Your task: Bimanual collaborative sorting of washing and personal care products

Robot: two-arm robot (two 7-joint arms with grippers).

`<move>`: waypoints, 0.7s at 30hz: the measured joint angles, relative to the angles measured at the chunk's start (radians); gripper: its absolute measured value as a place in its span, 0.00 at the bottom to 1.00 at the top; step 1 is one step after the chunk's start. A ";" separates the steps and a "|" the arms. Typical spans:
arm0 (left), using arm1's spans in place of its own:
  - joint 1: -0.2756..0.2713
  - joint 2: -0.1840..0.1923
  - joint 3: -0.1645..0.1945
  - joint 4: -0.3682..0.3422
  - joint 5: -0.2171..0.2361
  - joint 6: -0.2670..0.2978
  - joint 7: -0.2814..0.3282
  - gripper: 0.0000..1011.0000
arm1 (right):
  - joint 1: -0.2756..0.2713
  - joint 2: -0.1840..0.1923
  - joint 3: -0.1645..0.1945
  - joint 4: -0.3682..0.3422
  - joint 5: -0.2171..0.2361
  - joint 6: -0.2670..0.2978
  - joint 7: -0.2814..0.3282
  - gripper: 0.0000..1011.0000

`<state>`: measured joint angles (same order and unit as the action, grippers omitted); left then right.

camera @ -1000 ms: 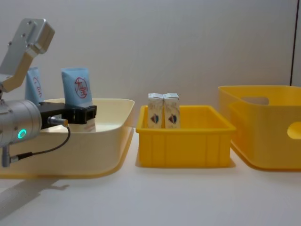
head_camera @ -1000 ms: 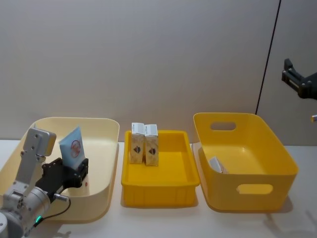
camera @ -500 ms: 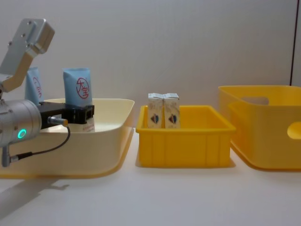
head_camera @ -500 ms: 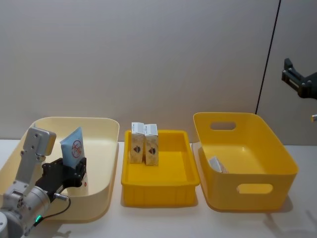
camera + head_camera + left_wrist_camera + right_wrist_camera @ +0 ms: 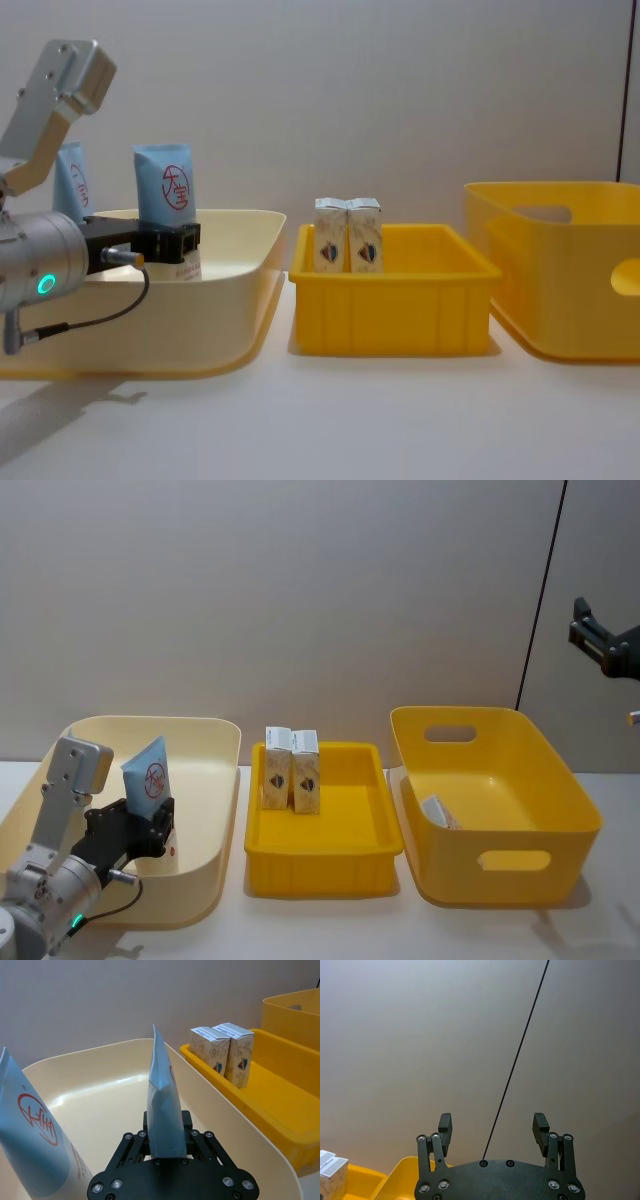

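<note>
My left gripper (image 5: 158, 818) is shut on the lower end of a light-blue tube (image 5: 148, 770) with a red round mark, held upright over the cream bin (image 5: 205, 870). The chest view has that gripper (image 5: 168, 240) level with the bin's rim and the tube (image 5: 165, 189) rising above it. A second light-blue tube (image 5: 71, 181) stands behind it in the same bin, large in the left wrist view (image 5: 31, 1142). Two cream cartons (image 5: 291, 770) stand side by side in the yellow tray (image 5: 325, 865). My right gripper (image 5: 492, 1130) is open, raised high at the right (image 5: 603, 642).
A deep yellow bin (image 5: 500, 865) with handle cut-outs stands right of the tray, with a small white product (image 5: 437, 811) lying inside by its left wall. The three containers sit in a row on the white table (image 5: 380, 420). A plain wall is close behind.
The left gripper has closed further on its tube and the tube stands a bit more upright. The right arm has not moved.
</note>
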<state>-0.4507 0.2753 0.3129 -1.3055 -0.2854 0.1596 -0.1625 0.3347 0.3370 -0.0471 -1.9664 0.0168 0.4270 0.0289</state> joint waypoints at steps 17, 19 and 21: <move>0.000 0.000 0.000 0.000 0.000 0.000 0.000 0.30 | 0.000 0.000 0.000 0.000 0.000 0.000 0.000 0.99; 0.000 0.000 0.000 0.000 0.000 0.000 0.000 0.30 | 0.000 0.000 0.000 0.000 0.000 0.000 0.000 0.99; 0.000 0.000 0.000 0.000 0.000 0.000 0.000 0.30 | 0.000 0.000 0.000 0.000 0.000 0.000 0.000 0.99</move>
<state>-0.4508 0.2752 0.3127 -1.3056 -0.2854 0.1597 -0.1624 0.3347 0.3370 -0.0471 -1.9664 0.0168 0.4270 0.0289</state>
